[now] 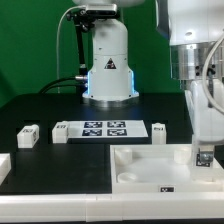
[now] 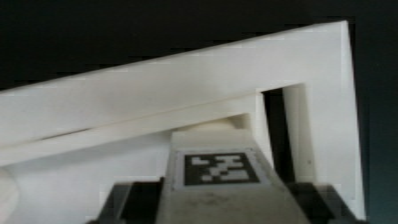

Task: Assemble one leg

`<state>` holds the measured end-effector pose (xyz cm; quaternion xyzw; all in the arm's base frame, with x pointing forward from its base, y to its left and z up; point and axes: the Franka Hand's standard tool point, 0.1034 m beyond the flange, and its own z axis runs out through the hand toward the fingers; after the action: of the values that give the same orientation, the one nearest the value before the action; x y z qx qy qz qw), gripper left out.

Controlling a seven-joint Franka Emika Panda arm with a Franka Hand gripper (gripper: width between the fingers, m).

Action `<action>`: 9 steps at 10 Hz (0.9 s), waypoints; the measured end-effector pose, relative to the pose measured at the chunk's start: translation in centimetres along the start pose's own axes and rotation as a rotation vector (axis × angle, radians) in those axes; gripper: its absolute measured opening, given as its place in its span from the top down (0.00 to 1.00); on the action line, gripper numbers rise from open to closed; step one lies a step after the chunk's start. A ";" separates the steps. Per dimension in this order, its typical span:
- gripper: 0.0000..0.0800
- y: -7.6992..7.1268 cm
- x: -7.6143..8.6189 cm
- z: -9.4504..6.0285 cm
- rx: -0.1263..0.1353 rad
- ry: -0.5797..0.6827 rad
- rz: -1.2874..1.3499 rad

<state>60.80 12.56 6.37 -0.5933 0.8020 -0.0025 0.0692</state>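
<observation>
Leg-fitting step, by the look of it. The gripper [image 1: 204,158] hangs low over the near right corner of the large white tray part [image 1: 130,170] at the exterior view's right, near edge of the desk [image 1: 40,110]. Wrist view: the leg [image 2: 219,165] sits clamped between the dark fingers [image 2: 128,200], marker face showing, pointed into the tray's inner corner; contact there can't be told. Next move likely calls for seating and turning it square. Spare legs [image 1: 27,134] lie left, beside the marker board [image 1: 100,128].

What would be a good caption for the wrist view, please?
Gripper holding a tagged leg inside the corner of the white tray.
</observation>
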 end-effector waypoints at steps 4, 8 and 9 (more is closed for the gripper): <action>0.64 -0.1 0.6 0.0 0.006 0.007 0.065; 0.25 -0.1 0.5 0.0 0.006 0.006 0.057; 0.20 -0.1 0.5 0.0 0.005 0.006 0.056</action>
<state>60.72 12.09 6.34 -0.5705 0.8184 -0.0045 0.0685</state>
